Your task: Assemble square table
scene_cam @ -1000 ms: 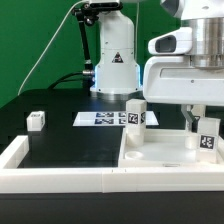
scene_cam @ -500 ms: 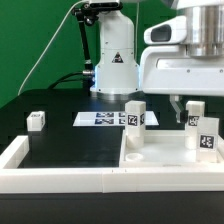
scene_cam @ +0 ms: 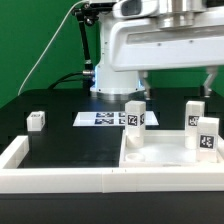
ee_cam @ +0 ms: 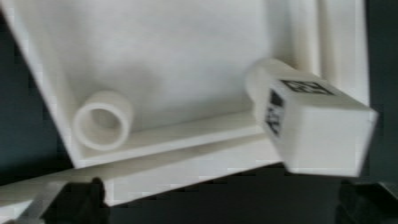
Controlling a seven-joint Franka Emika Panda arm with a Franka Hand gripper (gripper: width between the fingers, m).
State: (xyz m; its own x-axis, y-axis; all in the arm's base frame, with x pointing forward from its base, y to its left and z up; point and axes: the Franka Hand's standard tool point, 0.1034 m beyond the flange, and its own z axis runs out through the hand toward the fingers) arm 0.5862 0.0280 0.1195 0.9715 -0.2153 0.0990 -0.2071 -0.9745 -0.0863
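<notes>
The white square table top lies in the front right, rim up. Three tagged white legs stand on it: one at the far left corner, one at the far right, one nearer the front right. A fourth leg lies on its side apart on the black worktop at the exterior view's left. My gripper hangs open and empty above the top, clear of the legs. The wrist view shows the top, a round socket, one upright leg, and my gripper at the picture's edge.
The marker board lies flat behind the top, in front of the robot base. A long low white wall edges the worktop's front and left side.
My gripper has risen from just above the front right leg and shifted toward the exterior view's left. That leg now stands free and in full view.
</notes>
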